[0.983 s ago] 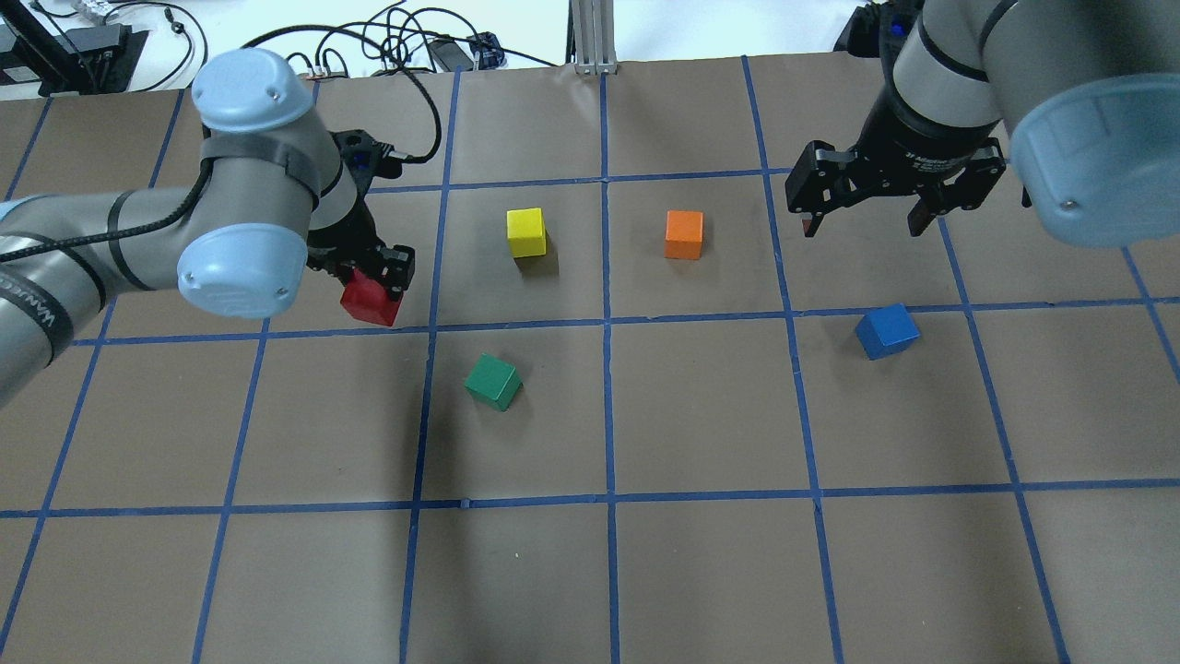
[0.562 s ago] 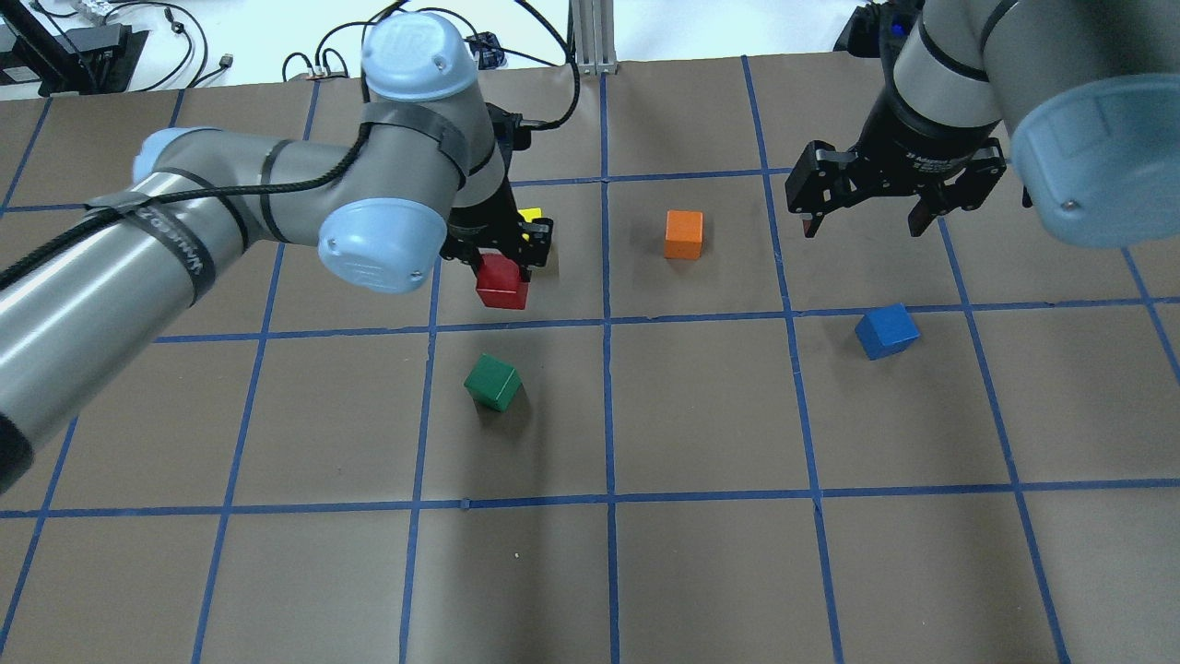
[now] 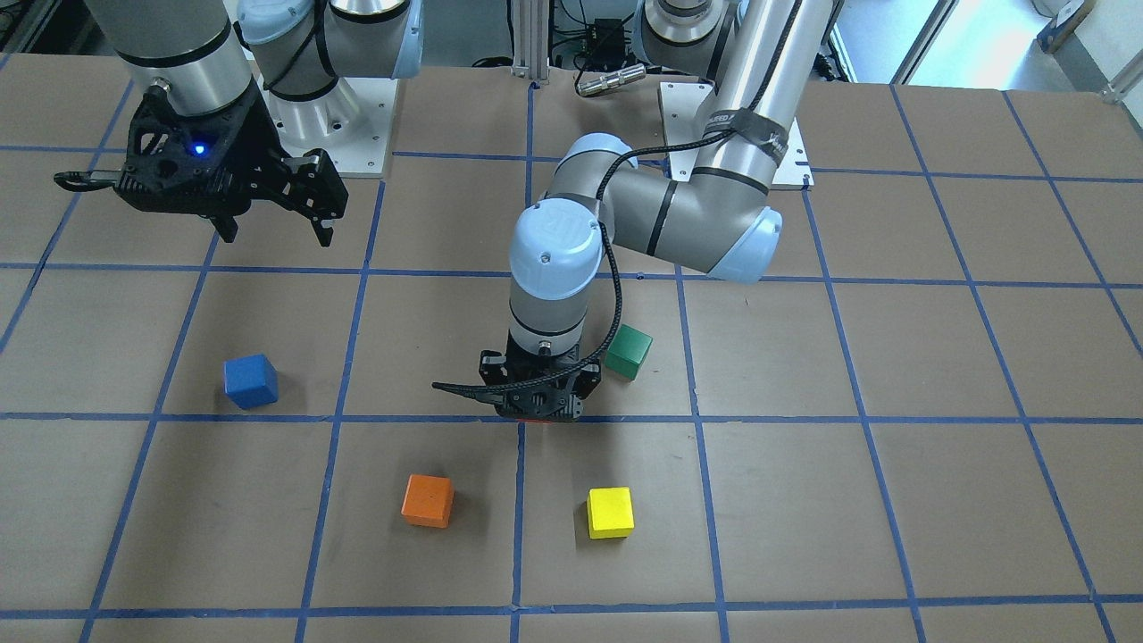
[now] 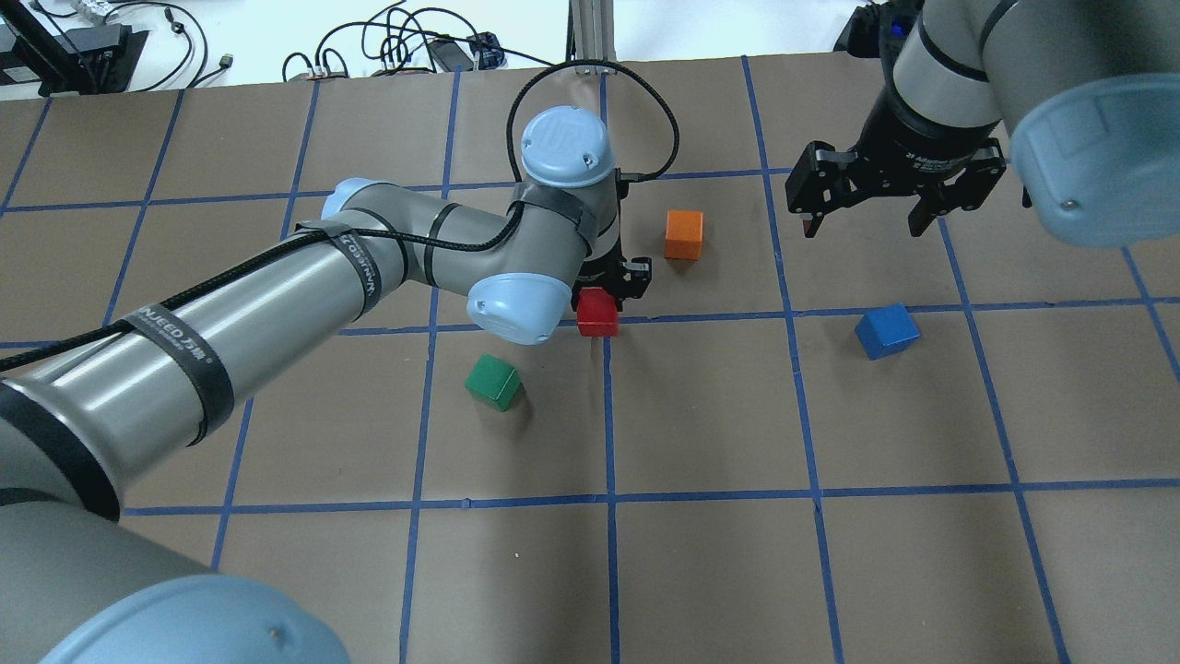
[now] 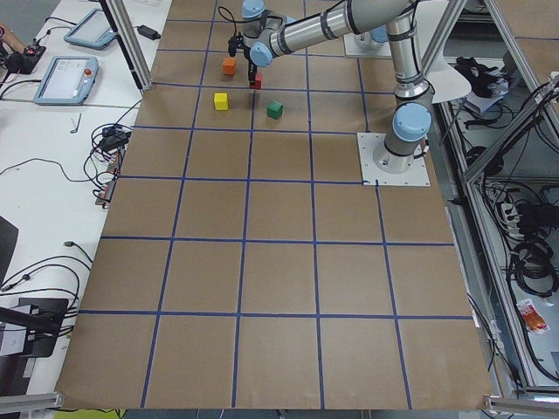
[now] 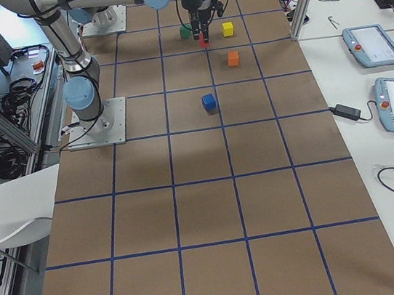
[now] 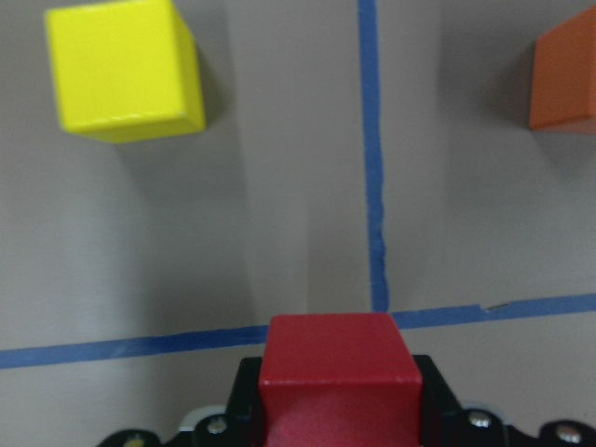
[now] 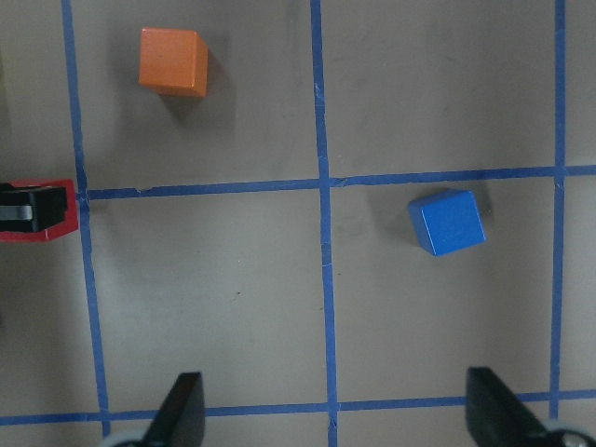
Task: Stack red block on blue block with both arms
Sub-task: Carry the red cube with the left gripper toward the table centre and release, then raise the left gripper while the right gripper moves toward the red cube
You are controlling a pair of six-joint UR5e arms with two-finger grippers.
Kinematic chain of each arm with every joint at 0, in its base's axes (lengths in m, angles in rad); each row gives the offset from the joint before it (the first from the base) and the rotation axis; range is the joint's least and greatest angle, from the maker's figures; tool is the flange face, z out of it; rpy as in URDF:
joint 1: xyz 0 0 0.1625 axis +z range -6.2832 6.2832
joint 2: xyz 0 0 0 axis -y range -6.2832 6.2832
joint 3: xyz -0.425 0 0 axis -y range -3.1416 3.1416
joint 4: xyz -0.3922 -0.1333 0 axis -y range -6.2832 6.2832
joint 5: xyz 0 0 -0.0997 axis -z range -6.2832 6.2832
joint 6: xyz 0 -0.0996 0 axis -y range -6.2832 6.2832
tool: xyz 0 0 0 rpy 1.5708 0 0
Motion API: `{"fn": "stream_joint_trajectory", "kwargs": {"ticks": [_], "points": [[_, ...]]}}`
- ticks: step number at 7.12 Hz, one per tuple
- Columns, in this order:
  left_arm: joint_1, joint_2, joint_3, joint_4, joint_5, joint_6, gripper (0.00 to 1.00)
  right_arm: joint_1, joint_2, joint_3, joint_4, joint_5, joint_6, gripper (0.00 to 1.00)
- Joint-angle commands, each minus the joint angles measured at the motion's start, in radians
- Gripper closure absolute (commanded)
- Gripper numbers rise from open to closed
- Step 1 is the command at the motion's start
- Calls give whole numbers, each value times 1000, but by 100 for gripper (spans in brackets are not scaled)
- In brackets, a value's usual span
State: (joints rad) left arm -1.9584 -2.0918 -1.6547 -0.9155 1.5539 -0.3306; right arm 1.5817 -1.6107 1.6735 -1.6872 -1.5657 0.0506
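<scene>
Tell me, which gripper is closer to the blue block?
Right. The right gripper hovers open, up above and close to the blue block. The left gripper, holding the red block, is much farther off, on the robot's left.

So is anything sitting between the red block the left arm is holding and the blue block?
Nothing visible does. The orange block sits off the straight line from the red block to the blue block, farther from the robot.

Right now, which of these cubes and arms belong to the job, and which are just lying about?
Part of the job: red block, held in the left pincer; blue block, sitting free; right pincer, open and empty.
Just lying about: green cube; orange cube; yellow cube.
</scene>
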Motion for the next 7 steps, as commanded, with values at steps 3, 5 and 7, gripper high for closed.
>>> {"fn": "stream_joint_trajectory", "kwargs": {"ticks": [3,5,7], "points": [[10,19,-5,9,2,54,0,0,0,0,1,1,-6,0],[126,117,6,-61,3,186,0,-2,5,9,9,0,-38,0],[243,263,3,-232,0,371,0,-18,8,47,-3,3,-35,0]]}}
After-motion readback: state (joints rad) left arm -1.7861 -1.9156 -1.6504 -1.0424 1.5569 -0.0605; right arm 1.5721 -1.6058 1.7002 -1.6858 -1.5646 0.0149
